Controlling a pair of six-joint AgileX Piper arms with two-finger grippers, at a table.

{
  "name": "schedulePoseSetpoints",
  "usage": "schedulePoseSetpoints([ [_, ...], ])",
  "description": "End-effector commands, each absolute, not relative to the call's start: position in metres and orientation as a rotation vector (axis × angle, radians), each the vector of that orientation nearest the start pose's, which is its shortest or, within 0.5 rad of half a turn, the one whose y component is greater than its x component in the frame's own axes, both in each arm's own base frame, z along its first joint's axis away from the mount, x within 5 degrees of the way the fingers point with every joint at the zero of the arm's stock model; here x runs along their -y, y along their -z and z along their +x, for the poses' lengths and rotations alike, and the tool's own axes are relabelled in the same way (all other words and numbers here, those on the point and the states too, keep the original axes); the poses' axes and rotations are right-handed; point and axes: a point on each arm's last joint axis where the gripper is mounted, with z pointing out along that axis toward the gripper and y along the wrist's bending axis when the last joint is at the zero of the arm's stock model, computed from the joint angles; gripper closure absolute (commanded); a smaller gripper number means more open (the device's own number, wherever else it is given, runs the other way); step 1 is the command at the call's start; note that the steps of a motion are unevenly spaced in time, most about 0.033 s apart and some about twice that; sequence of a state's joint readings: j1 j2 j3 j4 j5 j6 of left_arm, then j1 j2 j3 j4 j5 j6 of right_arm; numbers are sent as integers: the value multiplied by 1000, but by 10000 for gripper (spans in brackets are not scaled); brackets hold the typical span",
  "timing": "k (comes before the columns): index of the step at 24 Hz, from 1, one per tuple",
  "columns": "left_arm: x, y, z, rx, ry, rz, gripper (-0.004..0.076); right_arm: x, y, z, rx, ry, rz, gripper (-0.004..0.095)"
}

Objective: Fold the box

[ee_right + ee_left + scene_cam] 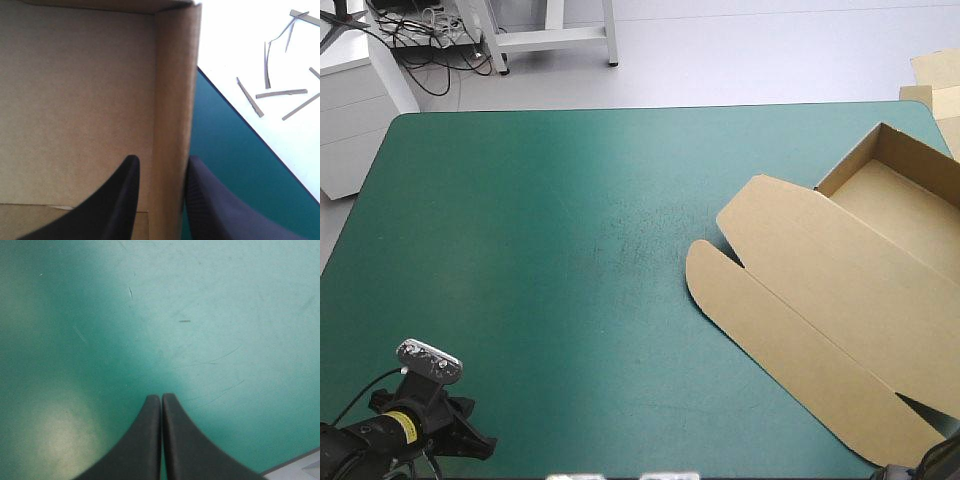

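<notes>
— Where is the box sitting?

— On the right side of the table. The brown box [840, 280] lies on the teal-green cover [540, 220] and runs out past the right edge of what I can see. Its far end is a tray [905, 195] with the walls up. The lid [790, 300] lies flat, reaching toward the middle and the near edge, with its rounded front flap [715, 285] unfolded.

— And the arms?

— The right gripper [161, 162] is at the tray. One black finger is inside, over the tray's floor, and the other is outside, with a raised side wall [172, 90] between them. They're set loosely around the board. I'd say they're opening, not pinching that wall.

— Why put it there?

— My guess is to keep the wall upright, or to steady the tray while the rest gets worked. That wall stands near the table's edge with only a strip of cover beyond it, so a grip there would also keep the box from sliding off.

— The left one?

— The left gripper [161, 399] hangs near the near left corner, well apart from the box. Its fingers are pressed together into one point over bare cover, holding nothing.

— How far along is it?

— The tray is formed and the lid is open and flat. Judging by that, the lid flaps are what's left.

— What are those bits on the floor?

— Thin strips of board [280, 93] beyond the table's edge, probably offcuts.
</notes>
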State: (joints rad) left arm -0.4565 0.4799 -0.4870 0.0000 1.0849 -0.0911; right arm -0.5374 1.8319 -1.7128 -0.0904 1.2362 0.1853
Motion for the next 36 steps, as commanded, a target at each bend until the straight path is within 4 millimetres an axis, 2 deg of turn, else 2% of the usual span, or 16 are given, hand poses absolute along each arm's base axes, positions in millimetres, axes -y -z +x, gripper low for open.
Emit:
schedulePoseSetpoints([
  [1, 31, -265, 62, -2478, 229, 456, 734, 203, -339, 322, -2622, 230, 970, 494],
  [7, 31, -265, 62, -2478, 229, 456, 734, 200, -347, 318, -2636, 245, 877, 491],
  [12, 31, -265, 62, -2478, 229, 456, 734, 188, -379, 301, -2570, 256, 799, 491],
  [15, 31, -265, 62, -2478, 229, 456, 734, 176, -403, 285, -2538, 270, 663, 495],
  [17, 31, -265, 62, -2478, 229, 456, 734, 161, -427, 268, -2465, 234, 620, 607],
  [18, 31, -265, 62, -2478, 229, 456, 734, 147, -444, 253, -2407, 193, 600, 745],
  [19, 31, -265, 62, -2478, 229, 456, 734, 138, -452, 244, -2376, 161, 578, 834],
  [20, 31, -265, 62, -2474, 230, 457, 734, 120, -466, 225, -2324, 112, 512, 915],
  [21, 31, -265, 62, -2473, 230, 457, 734, 111, -470, 215, -2304, 89, 495, 908],
  [23, 31, -265, 63, -2472, 230, 457, 734, 89, -469, 190, -2276, 22, 469, 908],
  [25, 31, -265, 63, -2472, 230, 457, 734, 55, -457, 158, -2273, 15, 346, 908],
  [26, 31, -265, 63, -2471, 231, 457, 734, 45, -451, 150, -2279, 8, 297, 908],
  [27, 31, -265, 63, -2471, 231, 457, 734, 26, -438, 134, -2298, -26, 190, 908],
  [29, 31, -265, 63, -2471, 231, 457, 734, 4, -418, 107, -2307, -89, 62, 908],
  [31, 31, -265, 62, -2469, 231, 456, 734, -8, -397, 80, -2308, -119, -51, 908],
  [36, 28, -270, 56, -2407, 250, 445, 734, -16, -356, 50, -2320, -162, -124, 909],
])
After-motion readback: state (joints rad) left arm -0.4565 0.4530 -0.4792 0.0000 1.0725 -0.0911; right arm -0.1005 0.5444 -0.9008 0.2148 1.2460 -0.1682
